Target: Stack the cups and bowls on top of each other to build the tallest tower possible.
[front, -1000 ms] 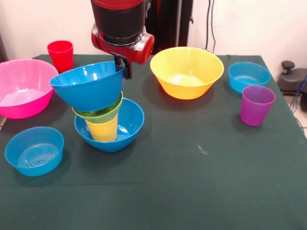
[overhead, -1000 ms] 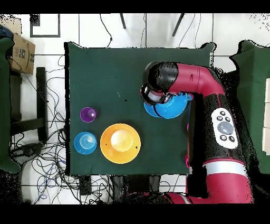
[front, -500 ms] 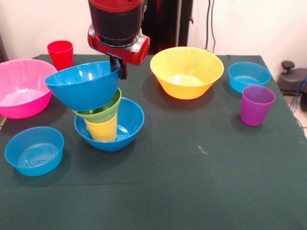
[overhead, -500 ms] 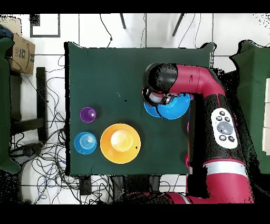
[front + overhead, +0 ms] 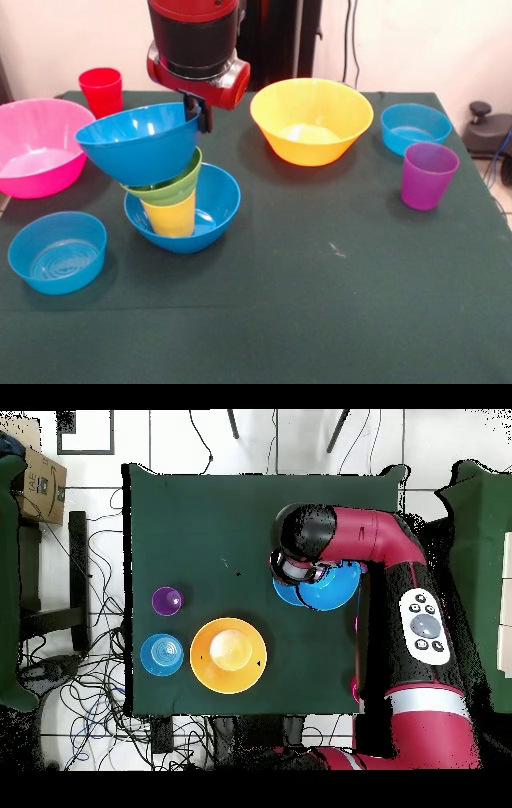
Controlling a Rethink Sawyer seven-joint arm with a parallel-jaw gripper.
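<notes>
Change since half a second ago: I log almost none; the arm and the tilted blue bowl (image 5: 144, 144) sit where they did; against a full second ago both stand slightly further left in the front view.

Item, gripper (image 5: 202, 112): jaws closed on the blue bowl's right rim, upper centre-left of the front view. The bowl hangs left of and below the jaws, tipped down to the left.

Item, tower (image 5: 180, 200): centre-left; blue base bowl (image 5: 216, 210) on the table (image 5: 336, 304), yellow cup (image 5: 172, 218) inside it, green bowl (image 5: 172, 190) on the cup, the held bowl resting in the green one.

Item, loose pieces: pink bowl (image 5: 36, 144) far left, red cup (image 5: 102, 90) upper left, yellow-orange bowl (image 5: 312, 120) upper centre, purple cup (image 5: 428, 174) right, light-blue bowls upper right (image 5: 414, 126) and lower left (image 5: 58, 250).
</notes>
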